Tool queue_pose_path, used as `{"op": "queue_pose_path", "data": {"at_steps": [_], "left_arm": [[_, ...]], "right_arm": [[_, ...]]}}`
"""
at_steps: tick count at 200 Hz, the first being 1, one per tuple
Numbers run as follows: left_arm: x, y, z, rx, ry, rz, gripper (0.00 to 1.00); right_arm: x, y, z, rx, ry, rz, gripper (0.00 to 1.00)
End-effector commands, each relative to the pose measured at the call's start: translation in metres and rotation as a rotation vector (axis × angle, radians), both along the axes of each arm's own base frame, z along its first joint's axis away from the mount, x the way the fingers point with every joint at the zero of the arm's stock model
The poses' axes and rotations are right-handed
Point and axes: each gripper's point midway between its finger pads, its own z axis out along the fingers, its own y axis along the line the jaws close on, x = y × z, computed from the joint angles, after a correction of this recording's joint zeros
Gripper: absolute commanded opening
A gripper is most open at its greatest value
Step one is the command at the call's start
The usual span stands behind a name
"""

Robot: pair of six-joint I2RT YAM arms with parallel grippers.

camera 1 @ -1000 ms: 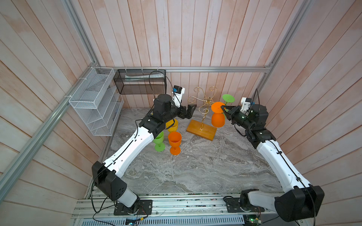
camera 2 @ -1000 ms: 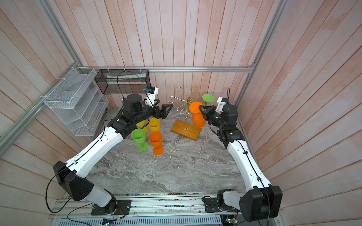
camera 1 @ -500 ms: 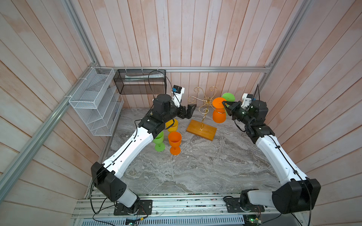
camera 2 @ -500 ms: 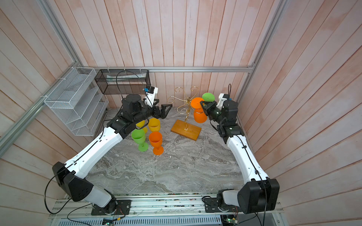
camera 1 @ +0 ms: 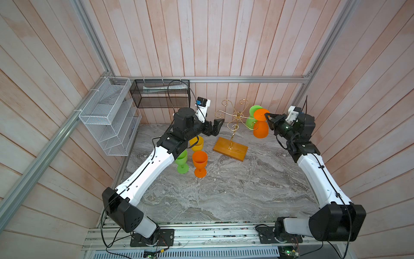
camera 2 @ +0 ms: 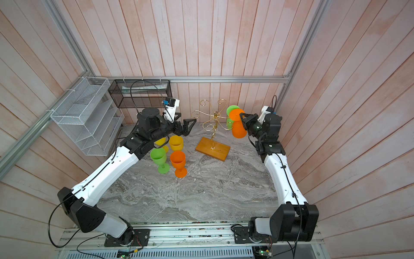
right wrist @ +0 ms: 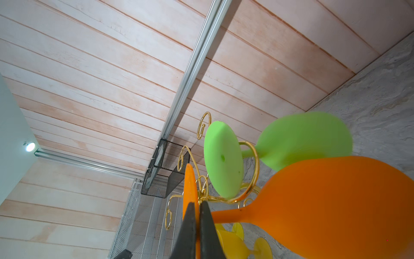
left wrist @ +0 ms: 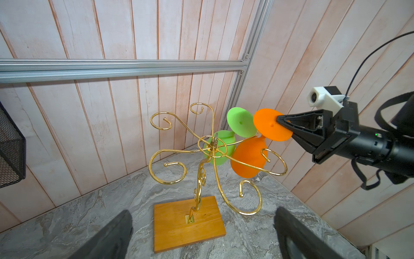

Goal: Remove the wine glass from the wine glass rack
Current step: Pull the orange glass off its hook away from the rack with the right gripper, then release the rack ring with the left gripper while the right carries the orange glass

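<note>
The left end effector (camera 1: 216,127) hovers spread wide and empty just left of the wine glass rack (camera 1: 231,148), which stands far back on the tabletop (camera 1: 224,190). At the rack's right side the orange wine glass (camera 1: 260,131) hangs tilted, bowl down, beside a green glass (camera 1: 253,109). The right end effector (camera 1: 267,115) is pinched tight on its foot.

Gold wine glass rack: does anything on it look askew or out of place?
Yes. The orange wine glass hangs upside down but tilted, its foot pinched at the rim by the shut right gripper. The green wine glass beside it leans as well. The wine glass rack itself stands upright.
</note>
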Motion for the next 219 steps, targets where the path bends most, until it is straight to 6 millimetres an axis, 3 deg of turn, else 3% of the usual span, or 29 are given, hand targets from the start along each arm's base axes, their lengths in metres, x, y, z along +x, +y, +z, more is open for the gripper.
{"op": "queue_pose_path", "data": {"at_steps": [1, 47, 87, 116, 167, 186, 219], "left_arm": [[-0.011, 0.003, 0.007, 0.01, -0.013, -0.01, 1.0], [-0.016, 0.008, 0.011, 0.009, -0.011, 0.0, 1.0], [-0.022, 0.014, 0.002, 0.031, 0.007, 0.007, 1.0], [-0.031, 0.022, -0.002, 0.04, 0.038, 0.025, 1.0], [-0.054, 0.044, 0.007, -0.008, 0.12, 0.075, 1.0], [-0.059, 0.059, 0.01, -0.03, 0.185, 0.136, 1.0], [-0.068, 0.077, 0.009, -0.146, 0.384, 0.159, 1.0]], "right_arm": [[-0.008, -0.009, 0.028, -0.026, -0.09, -0.015, 0.0], [-0.038, -0.023, 0.04, -0.108, -0.121, -0.076, 0.0], [-0.086, -0.022, 0.058, -0.289, -0.204, -0.096, 0.0], [-0.122, 0.028, 0.085, -0.493, -0.363, 0.031, 0.0], [-0.168, 0.129, 0.097, -0.706, -0.612, 0.246, 0.0], [-0.18, 0.162, 0.096, -0.798, -0.703, 0.311, 0.0], [-0.187, 0.194, 0.081, -0.927, -0.828, 0.379, 0.0]]}}
